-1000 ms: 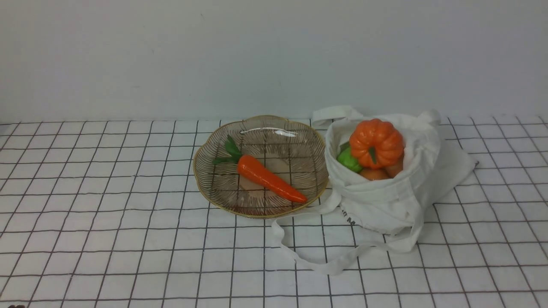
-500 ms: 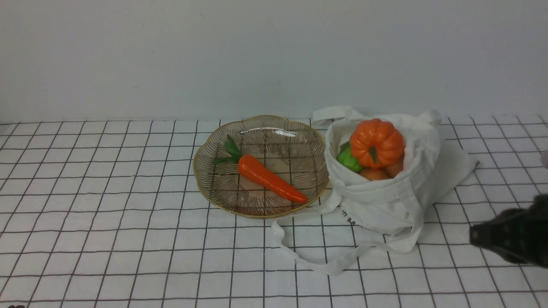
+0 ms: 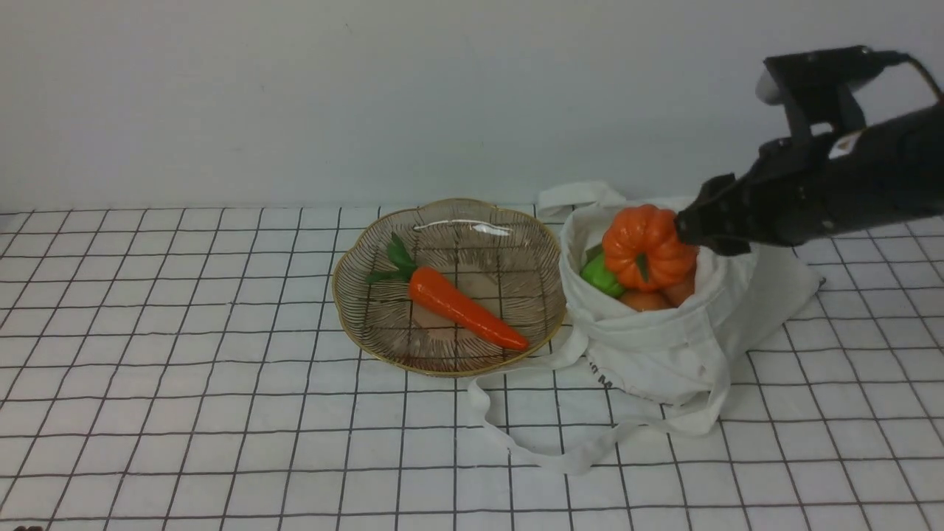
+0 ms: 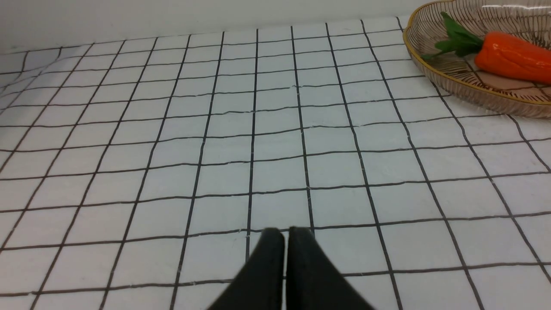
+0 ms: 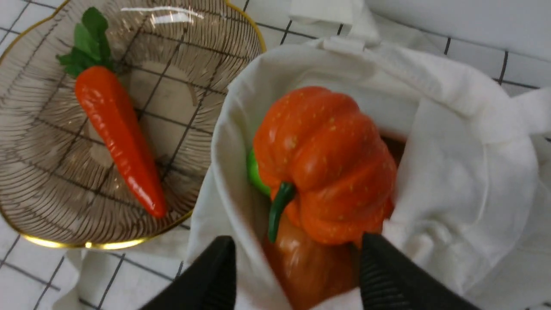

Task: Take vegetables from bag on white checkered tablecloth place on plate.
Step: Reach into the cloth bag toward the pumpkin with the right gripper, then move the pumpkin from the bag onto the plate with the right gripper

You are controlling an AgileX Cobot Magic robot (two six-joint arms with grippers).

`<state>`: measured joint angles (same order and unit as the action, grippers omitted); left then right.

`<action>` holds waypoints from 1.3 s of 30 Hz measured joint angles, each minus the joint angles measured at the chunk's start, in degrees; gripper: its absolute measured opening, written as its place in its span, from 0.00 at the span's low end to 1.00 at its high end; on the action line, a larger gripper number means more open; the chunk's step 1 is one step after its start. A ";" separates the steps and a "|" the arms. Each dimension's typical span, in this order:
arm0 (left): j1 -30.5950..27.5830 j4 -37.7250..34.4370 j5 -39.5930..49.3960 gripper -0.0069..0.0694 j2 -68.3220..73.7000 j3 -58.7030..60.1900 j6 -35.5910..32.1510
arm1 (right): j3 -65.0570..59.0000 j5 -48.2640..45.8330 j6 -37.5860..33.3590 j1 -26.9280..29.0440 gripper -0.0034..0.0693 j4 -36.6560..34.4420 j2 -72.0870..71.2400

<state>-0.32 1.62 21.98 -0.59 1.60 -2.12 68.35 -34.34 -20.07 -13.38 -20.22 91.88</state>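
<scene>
The white bag [image 3: 664,346] stands open on the checkered tablecloth [image 3: 184,354], right of the glass plate [image 3: 369,324]. An orange carrot [image 3: 464,308] lies in the plate. In the bag's mouth sit the orange pumpkin [image 3: 647,245], a green gourd [image 3: 599,276] and tan potatoes [image 3: 643,299]. My right gripper [image 3: 689,225] is open, its tips at the pumpkin's right side above the bag; in the right wrist view it [image 5: 297,252] is open just short of the pumpkin [image 5: 327,163], over a potato [image 5: 310,267]. My left gripper [image 4: 285,234] is shut, empty, low over the cloth.
The bag's long strap [image 3: 531,442] loops over the cloth in front of bag and plate. A plain wall runs behind the table. The plate's near edge [image 4: 473,86] and the carrot [image 4: 512,56] show in the left wrist view.
My right arm came in from the lower right edge and swung forward and left to the bag's mouth, beside the pumpkin. Vegetables, bag and plate have not moved.
</scene>
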 joint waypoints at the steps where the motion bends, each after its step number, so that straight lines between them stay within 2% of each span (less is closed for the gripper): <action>1: 0.00 0.00 0.00 0.08 0.00 0.00 0.00 | 1.81 0.00 0.00 0.00 0.69 0.18 2.24; 3: 0.00 0.00 0.00 0.08 0.00 0.00 0.00 | 4.39 0.00 0.00 0.00 0.83 0.23 5.36; 6: 0.00 0.00 0.00 0.08 0.00 0.00 0.00 | 7.72 0.00 -0.44 0.00 0.95 0.35 9.61; 10: 0.00 0.00 0.00 0.08 0.00 0.00 0.00 | 10.84 0.00 -0.97 -0.06 0.99 0.40 14.69; 15: 0.00 0.00 0.00 0.08 0.00 0.00 0.00 | 11.57 0.00 -1.72 -0.11 1.00 0.40 17.15; 19: 0.00 0.00 0.00 0.08 0.00 0.00 0.00 | 11.69 0.00 -2.04 -0.11 0.95 0.21 17.28; 20: 0.00 0.00 0.00 0.08 0.00 0.00 0.00 | 11.74 0.00 -2.11 -0.11 0.89 0.22 17.28; 21: 0.00 0.00 0.00 0.08 0.00 0.00 0.00 | 11.74 0.00 -2.11 -0.11 0.89 0.22 17.28; 22: 0.00 0.00 0.00 0.08 0.00 0.00 0.00 | 11.74 0.00 -2.25 -0.11 0.82 0.22 17.28; 23: 0.00 0.00 0.00 0.08 0.00 0.00 0.00 | 11.74 -0.13 -2.30 -0.11 0.81 0.22 17.28; 34: 0.00 0.00 0.00 0.08 0.00 0.00 0.00 | 15.88 -3.45 -3.07 -0.11 0.81 0.06 13.49; 39: 0.00 0.00 0.00 0.08 0.00 0.00 0.00 | 19.96 -5.40 -3.36 -1.46 0.81 -5.69 11.83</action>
<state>-0.32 1.62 21.98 -0.59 1.60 -2.12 88.30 -39.74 -23.43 -14.84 -25.91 103.71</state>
